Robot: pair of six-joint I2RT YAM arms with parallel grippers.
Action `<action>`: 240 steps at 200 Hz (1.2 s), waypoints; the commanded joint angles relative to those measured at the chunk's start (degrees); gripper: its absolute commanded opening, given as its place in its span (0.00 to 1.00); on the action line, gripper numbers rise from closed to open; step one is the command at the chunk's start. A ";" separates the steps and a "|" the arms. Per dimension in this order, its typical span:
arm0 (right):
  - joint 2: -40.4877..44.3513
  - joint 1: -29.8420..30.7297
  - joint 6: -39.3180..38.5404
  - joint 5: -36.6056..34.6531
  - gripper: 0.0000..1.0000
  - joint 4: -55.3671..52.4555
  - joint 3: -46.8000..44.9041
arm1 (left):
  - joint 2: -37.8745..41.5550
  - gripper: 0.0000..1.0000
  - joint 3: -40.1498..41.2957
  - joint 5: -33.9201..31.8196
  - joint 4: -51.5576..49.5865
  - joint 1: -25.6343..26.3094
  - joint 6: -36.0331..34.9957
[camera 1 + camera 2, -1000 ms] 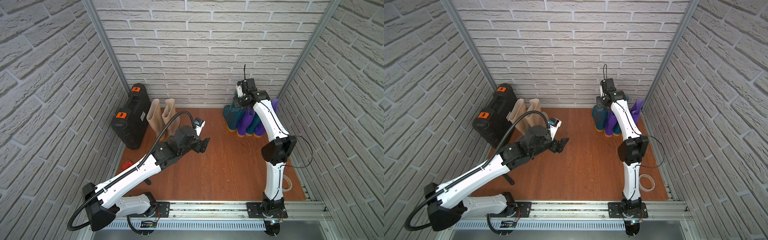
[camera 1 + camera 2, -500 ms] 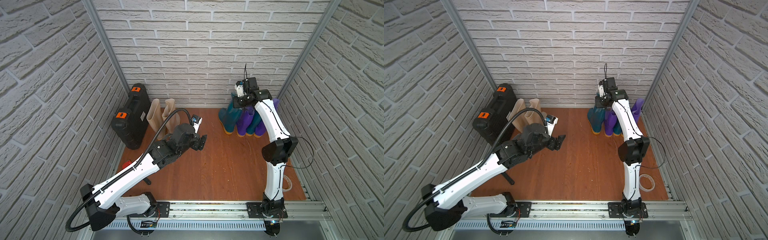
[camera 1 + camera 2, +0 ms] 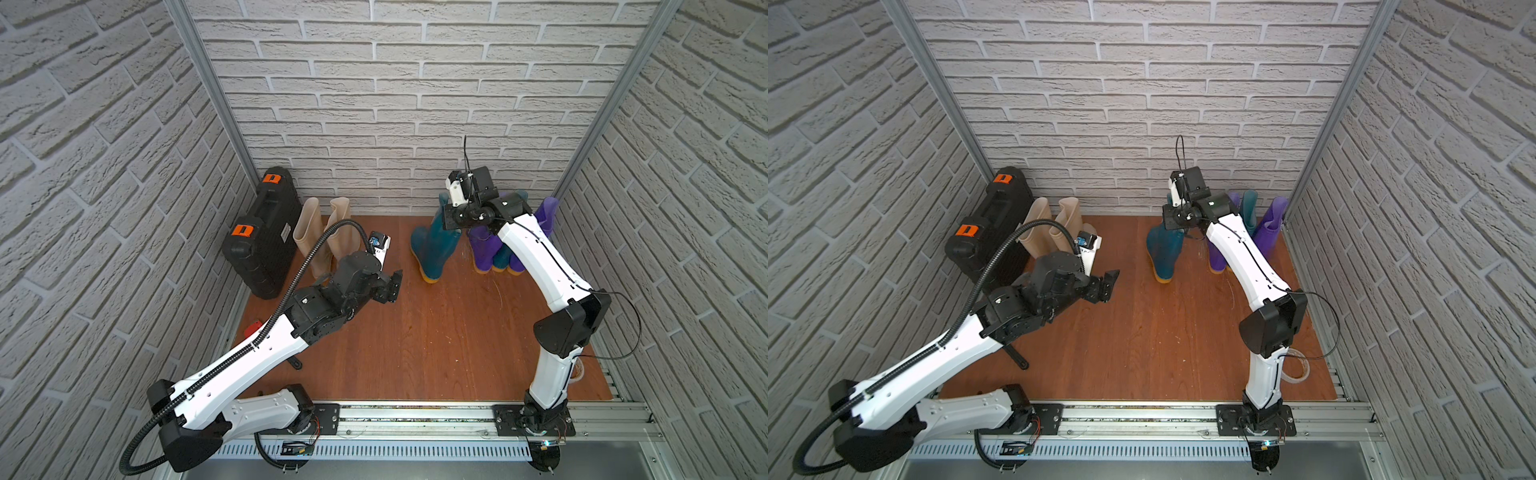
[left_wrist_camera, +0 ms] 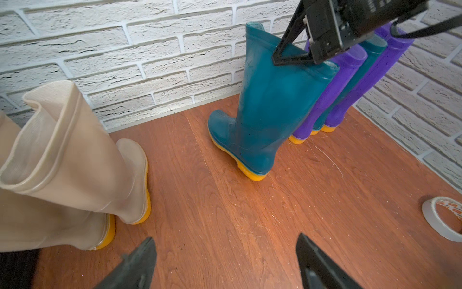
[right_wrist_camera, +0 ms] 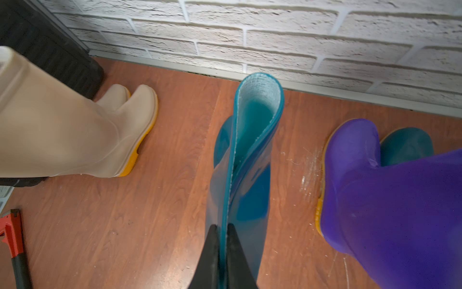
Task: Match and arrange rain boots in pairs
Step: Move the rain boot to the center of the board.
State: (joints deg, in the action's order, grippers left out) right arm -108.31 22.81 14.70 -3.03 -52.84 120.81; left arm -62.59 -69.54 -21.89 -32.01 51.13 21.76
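My right gripper is pinched on the back rim of one teal boot, and the cuff is squashed flat between the jaws. Over the last second that boot has moved. It was tucked against the cluster in the wooden floor's back right corner, and it now stands apart from it, drawn along the back edge toward the middle. It is tilted, with the shaft leaning back toward the cluster. I cannot tell whether its yellow sole is clear of the floor or dragging.

Left behind in that corner are the near purple boot, the second teal boot and the far purple boot, packed in that order. The colours there are mixed, so I judge that the second teal boot must also come out before the teal boots can stand as a pair.

The beige boots stand together at the back left, beside the black case, and they look paired already.

My left gripper has eased back a little toward the beige boots. It hangs over open floor with its jaws spread wide and empty, and it faces the held boot.
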 commanded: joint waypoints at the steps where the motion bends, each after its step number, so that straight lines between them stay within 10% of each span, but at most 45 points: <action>1: 3.42 3.51 3.82 -7.40 0.06 9.61 -0.13 | 1.79 0.88 1.22 -2.06 -0.77 0.11 1.34; 240: -13.91 18.94 16.06 -30.29 0.06 12.59 15.29 | 14.47 0.89 5.98 -3.34 -7.73 -0.11 2.48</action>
State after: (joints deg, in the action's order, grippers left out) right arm -122.91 41.19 29.02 -28.97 -48.21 132.77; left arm -49.15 -64.10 -24.25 -39.57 51.13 24.27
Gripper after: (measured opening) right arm 0.078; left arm 0.893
